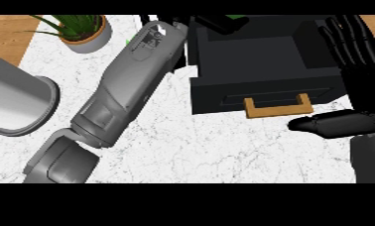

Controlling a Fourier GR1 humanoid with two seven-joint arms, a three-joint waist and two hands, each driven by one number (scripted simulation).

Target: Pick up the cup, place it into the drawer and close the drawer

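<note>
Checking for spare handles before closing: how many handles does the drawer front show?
1: a tan handle centred low on the open drawer front, just left of the right hand. None seems hidden.

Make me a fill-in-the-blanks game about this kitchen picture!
1. The drawer is black and its handle is ____.
2. The plant stands in a grey ____.
3. The drawer is pulled ____.
4. The right hand shows at the view's right with its fingers ____.

Missing words: brown; pot; open; straight
</note>
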